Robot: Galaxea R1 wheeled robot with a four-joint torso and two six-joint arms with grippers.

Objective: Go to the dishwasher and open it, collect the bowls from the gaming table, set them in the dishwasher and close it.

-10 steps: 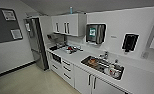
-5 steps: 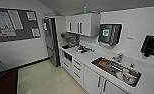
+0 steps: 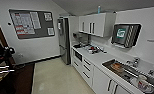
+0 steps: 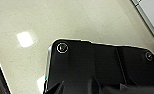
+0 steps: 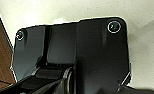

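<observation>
You can't pick out the dishwasher for certain along the white cabinet run (image 3: 89,71) on the right, below the counter (image 3: 100,60) and steel sink (image 3: 129,72). A tall grey fridge (image 3: 64,40) stands at the far end, a dark noticeboard (image 3: 31,23) on the wall. Neither claw's grip can be told; pale floor (image 4: 55,22) lies beneath both wrists.

Grey noticeboard (image 3: 31,23) with papers, steel fridge (image 3: 63,40), white wall cabinets (image 3: 95,23), sink (image 3: 133,73)
</observation>
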